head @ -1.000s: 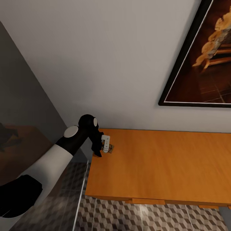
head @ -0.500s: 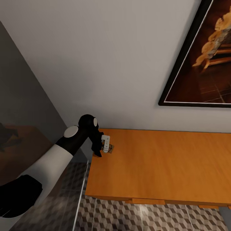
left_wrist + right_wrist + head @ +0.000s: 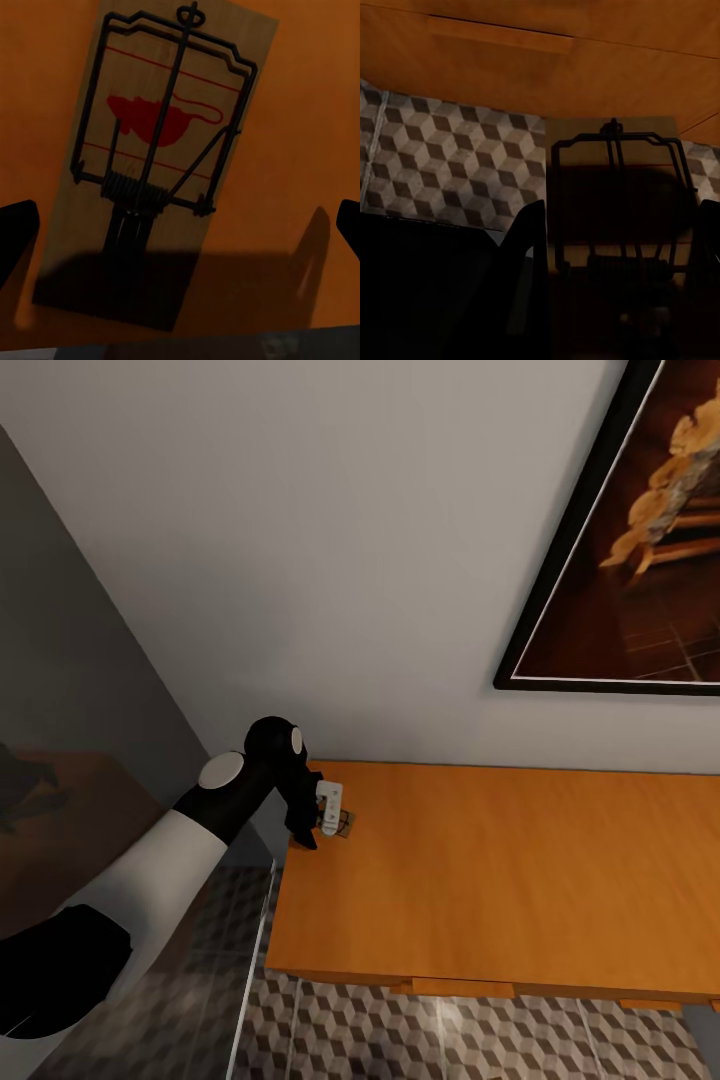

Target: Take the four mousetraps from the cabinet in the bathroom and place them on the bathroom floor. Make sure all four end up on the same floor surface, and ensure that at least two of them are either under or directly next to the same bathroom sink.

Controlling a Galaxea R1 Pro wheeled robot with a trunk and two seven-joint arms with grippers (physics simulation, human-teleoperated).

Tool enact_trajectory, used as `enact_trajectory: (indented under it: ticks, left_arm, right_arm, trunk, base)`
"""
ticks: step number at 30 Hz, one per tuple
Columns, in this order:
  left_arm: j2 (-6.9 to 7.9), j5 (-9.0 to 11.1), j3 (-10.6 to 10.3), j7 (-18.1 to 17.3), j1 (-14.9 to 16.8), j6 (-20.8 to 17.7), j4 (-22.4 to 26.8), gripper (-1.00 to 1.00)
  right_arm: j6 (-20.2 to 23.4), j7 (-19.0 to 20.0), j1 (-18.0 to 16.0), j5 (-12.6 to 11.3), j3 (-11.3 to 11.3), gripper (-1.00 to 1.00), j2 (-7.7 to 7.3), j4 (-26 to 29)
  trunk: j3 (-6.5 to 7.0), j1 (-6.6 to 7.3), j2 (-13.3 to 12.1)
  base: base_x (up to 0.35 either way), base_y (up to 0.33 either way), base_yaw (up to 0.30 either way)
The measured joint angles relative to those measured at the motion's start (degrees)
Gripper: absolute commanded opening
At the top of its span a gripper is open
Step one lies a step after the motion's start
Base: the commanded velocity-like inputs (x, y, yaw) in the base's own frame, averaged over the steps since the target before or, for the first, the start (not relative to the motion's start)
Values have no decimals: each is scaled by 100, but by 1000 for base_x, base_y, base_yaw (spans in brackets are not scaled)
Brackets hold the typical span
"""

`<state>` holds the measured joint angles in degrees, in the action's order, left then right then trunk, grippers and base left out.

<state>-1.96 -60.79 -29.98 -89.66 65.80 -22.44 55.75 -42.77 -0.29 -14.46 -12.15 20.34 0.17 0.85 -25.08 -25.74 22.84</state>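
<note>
- Tool of the left arm [image 3: 180,217] hangs spread wide over a mousetrap [image 3: 161,157], fingertips clear of both its long edges.
- Trap lies flat on the cabinet [image 3: 520,860] worktop, near its left end.
- Right tool [image 3: 619,247] grips a second mousetrap [image 3: 615,187] above the bathroom floor [image 3: 450,165].
- Likely light and stiff; pinch the board's edges, avoiding the wire.

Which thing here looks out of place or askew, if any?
Nothing looks damaged. One mousetrap lies flat on the cabinet top near its left end, between the left gripper's open fingers. The right gripper holds a second mousetrap.
</note>
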Motion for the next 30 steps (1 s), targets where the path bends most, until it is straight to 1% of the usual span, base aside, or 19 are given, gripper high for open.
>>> enact_trajectory:
  ticks: [1,30]
  left_arm:
    - [2,0,0,0,0,0,1,-100]
    - [4,0,-1,1,1,-35,-3,-100]
  right_arm:
    - [0,0,0,0,0,-100,0,0]
    - [0,0,0,0,0,-100,0,0]
  trunk:
    - [0,0,0]
    - [0,0,1]
  base:
    - [0,0,0]
    - [0,0,0]
